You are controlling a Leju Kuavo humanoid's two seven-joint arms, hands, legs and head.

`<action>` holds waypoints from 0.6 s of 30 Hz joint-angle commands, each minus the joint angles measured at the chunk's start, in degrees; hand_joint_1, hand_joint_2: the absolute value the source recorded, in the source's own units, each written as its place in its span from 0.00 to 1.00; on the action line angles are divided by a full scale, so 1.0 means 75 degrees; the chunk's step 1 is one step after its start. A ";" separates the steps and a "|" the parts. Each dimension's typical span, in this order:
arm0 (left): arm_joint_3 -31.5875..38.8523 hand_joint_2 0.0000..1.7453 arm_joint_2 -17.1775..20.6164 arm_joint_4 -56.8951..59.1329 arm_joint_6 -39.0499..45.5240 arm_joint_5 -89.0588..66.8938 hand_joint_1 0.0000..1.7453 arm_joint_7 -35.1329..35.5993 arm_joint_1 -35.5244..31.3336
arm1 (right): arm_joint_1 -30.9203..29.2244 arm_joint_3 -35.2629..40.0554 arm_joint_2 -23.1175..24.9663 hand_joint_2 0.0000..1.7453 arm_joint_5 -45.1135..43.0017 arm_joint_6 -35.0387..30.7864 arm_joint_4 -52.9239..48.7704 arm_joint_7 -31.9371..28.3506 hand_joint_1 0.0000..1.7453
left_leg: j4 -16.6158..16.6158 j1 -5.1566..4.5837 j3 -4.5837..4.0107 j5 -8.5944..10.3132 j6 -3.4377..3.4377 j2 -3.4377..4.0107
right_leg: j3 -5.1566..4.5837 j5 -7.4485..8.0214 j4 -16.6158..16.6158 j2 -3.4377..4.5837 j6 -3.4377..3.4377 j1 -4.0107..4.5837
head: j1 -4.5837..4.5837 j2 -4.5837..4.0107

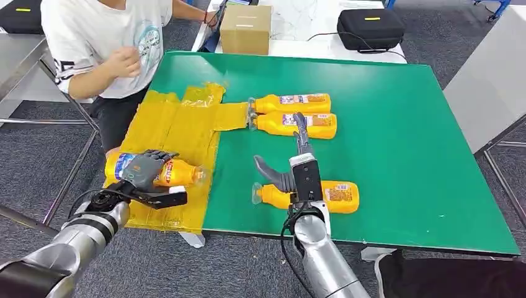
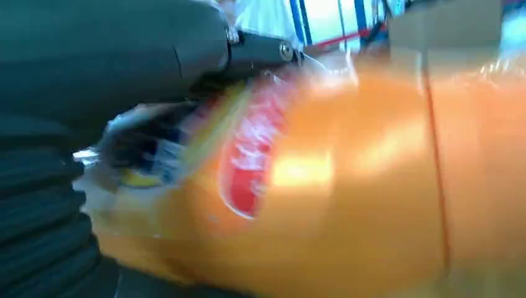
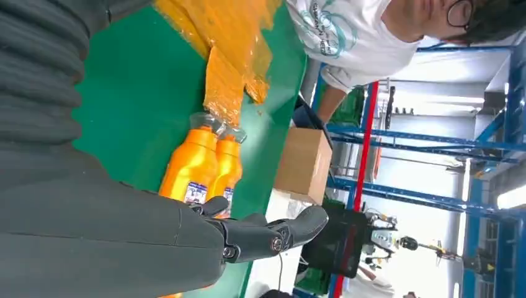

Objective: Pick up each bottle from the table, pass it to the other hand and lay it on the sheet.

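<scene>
Green mat-topped table (image 1: 397, 161) carries everything, with grey carpet around it. Beyond its far edge stand a white bench with a cardboard box (image 1: 245, 28) and a black case (image 1: 370, 27); the right wrist view shows blue racking in the background. A person in a white T-shirt (image 1: 102, 43) stands at the table's far left corner, hands off the work.

Yellow sheet (image 1: 180, 124), crinkled and plastic-looking, covers the table's left part, one flap reaching towards the far bottles.

Progress, judged: early. No bottle lies fully released on the sheet. One orange bottle (image 1: 162, 172) is over the sheet's near left part, the left hand over its label; whether it already rests on the sheet I cannot tell. The left wrist view shows it close and blurred, fingers across it.

Three bottles remain on the green: a touching pair (image 1: 294, 114) near the sheet's flap, caps towards it, and a single near bottle (image 1: 322, 196) at the front edge.

Right hand (image 1: 291, 162) hovers over the near bottle, fingers spread, thumb out, holding nothing. Likely next: move the left hand away, then grasp the near bottle.
</scene>
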 commanded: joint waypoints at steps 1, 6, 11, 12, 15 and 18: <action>0.1441 1.00 -0.0467 -0.0090 0.0309 0.1119 0.00 -0.1081 0.0298 | -0.0523 0.0140 -0.0117 1.00 -0.0050 0.0044 0.0745 0.0065 0.00 | -0.0006 0.0001 0.0029 -0.0009 -0.0001 -0.0003 | 0.0030 -0.0009 -0.0008 -0.0002 -0.0005 0.0001 | 0.0000 0.0000; 0.1444 1.00 -0.0456 -0.0089 0.0305 0.1120 0.00 -0.1082 0.0298 | -0.0519 0.0139 -0.0120 1.00 -0.0050 0.0044 0.0749 0.0065 0.00 | -0.0002 0.0002 0.0030 -0.0014 -0.0005 -0.0004 | 0.0036 -0.0015 -0.0003 -0.0001 -0.0009 0.0002 | 0.0000 0.0000; 0.1670 1.00 -0.0498 -0.0259 0.0442 0.1353 0.00 -0.1471 0.0382 | -0.0569 0.0152 -0.0126 1.00 -0.0023 0.0081 0.0849 0.0119 0.00 | -0.0004 -0.0001 0.0004 -0.0002 -0.0003 -0.0004 | 0.0009 -0.0003 -0.0006 -0.0002 -0.0005 0.0000 | 0.0000 0.0000; 0.1709 1.00 -0.0512 -0.0389 0.0621 0.1376 0.00 -0.1550 0.0440 | -0.0604 0.0164 -0.0135 1.00 0.0035 0.0039 0.0918 0.0131 0.00 | 0.0001 0.0002 0.0016 -0.0010 -0.0005 -0.0006 | 0.0023 -0.0011 -0.0002 -0.0004 -0.0009 0.0003 | 0.0000 0.0000; 0.1573 1.00 -0.0678 -0.1587 0.0880 0.2471 0.00 -0.1648 0.0861 | -0.0747 0.0230 -0.0164 1.00 0.0249 0.0075 0.1291 0.0269 0.00 | -0.0003 0.0000 0.0016 -0.0007 -0.0003 -0.0012 | 0.0025 -0.0010 -0.0006 -0.0010 -0.0006 0.0001 | 0.0000 0.0000; 0.1218 1.00 -0.0739 -0.2604 0.0550 0.3613 0.00 -0.1648 0.1142 | -0.0913 0.0334 -0.0194 0.00 0.0719 -0.0049 0.1764 0.0513 0.00 | -0.0003 0.0001 0.0018 -0.0007 -0.0002 -0.0016 | 0.0027 -0.0011 -0.0008 -0.0015 -0.0005 0.0002 | 0.0000 0.0000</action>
